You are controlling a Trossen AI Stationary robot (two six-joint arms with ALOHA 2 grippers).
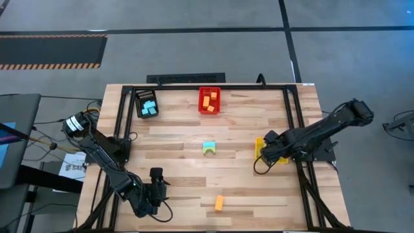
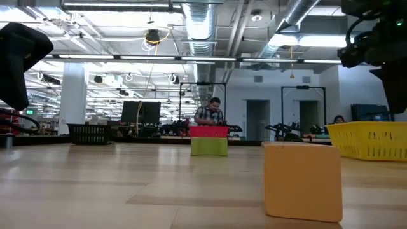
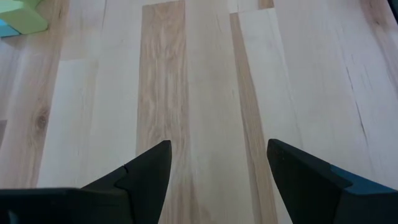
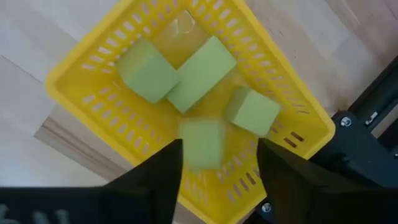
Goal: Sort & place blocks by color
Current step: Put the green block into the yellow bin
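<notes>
Green blocks point(image 4: 202, 71) fill the yellow bin point(image 4: 87, 56) beneath the right tool's point(image 4: 217, 165) spread fingers; no legible writing.

We're in a big open robotics lab or industrial workspace: exposed silver ducts and pipes point(image 2: 203, 25) overhead with long strip lights, a polished grey concrete floor point(image 1: 194, 16) marked with hazard striping point(image 1: 52, 65), a person at a bench point(image 2: 213, 114) far beyond the pale wooden slatted table point(image 1: 181, 145), monitors and more rigs around.
</notes>
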